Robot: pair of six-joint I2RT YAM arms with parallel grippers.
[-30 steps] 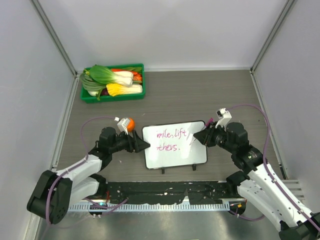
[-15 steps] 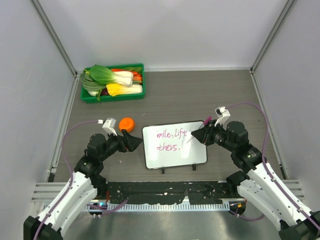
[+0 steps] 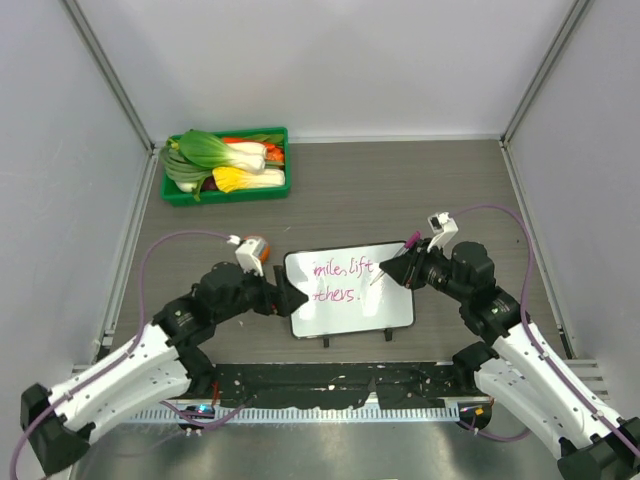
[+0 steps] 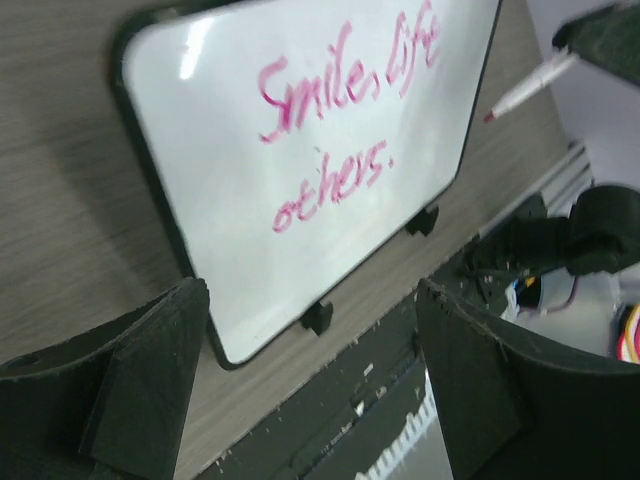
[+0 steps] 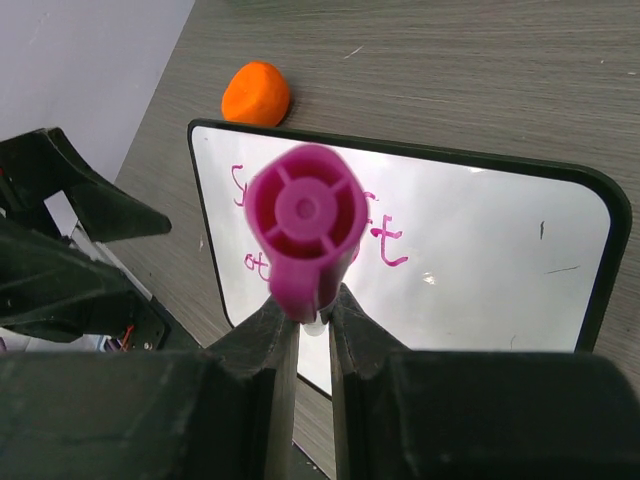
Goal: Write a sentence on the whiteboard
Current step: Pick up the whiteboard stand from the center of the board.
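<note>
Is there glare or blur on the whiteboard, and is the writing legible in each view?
Left wrist: whiteboard slightly soft, glare streak upper left, sentence readable. Right wrist: marker hides part of it. Top external: some glare, script small.

Left gripper (image 3: pixel 292 298) is crowding the whiteboard (image 3: pixel 350 315) at its left edge, right gripper (image 3: pixel 390 270) with marker (image 5: pixel 305 215) hanging over its right. Bare table (image 3: pixel 400 190) is lying open behind it.

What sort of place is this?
Probably a lab test cell: plain grey walls box in the table, the left arm and right arm are bolted to its near edge, and a whiteboard and green tray of vegetables look like staged props.
</note>
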